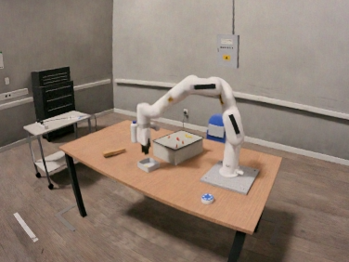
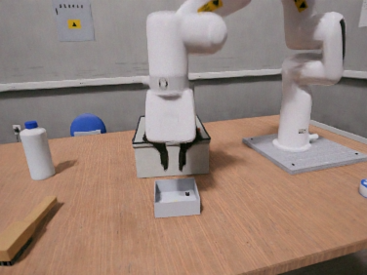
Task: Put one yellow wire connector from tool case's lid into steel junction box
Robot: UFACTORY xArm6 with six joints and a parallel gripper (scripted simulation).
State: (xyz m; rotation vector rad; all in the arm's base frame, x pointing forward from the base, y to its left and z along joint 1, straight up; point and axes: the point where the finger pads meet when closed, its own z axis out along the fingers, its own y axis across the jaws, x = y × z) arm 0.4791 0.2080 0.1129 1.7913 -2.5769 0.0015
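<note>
The steel junction box (image 1: 148,163) is a small open grey tray on the table in front of the tool case (image 1: 178,146). In the top view no yellow wire connector (image 1: 148,161) shows inside the box. In the exterior view the box (image 2: 177,196) shows only a small dark dot on its floor. The case's lid holds yellow (image 1: 187,136) and red connectors. My gripper (image 2: 173,163) hangs a little above the box's far edge, in front of the case (image 2: 172,153). Its fingers are apart with nothing between them. It also shows in the top view (image 1: 145,150).
A white bottle (image 2: 37,151) stands at the left and a wooden-handled brush (image 2: 21,229) lies at the near left. A blue and white round object (image 1: 207,199) lies near the front edge. The arm's base plate (image 1: 229,177) is at the right. A cart (image 1: 56,123) stands beyond the table.
</note>
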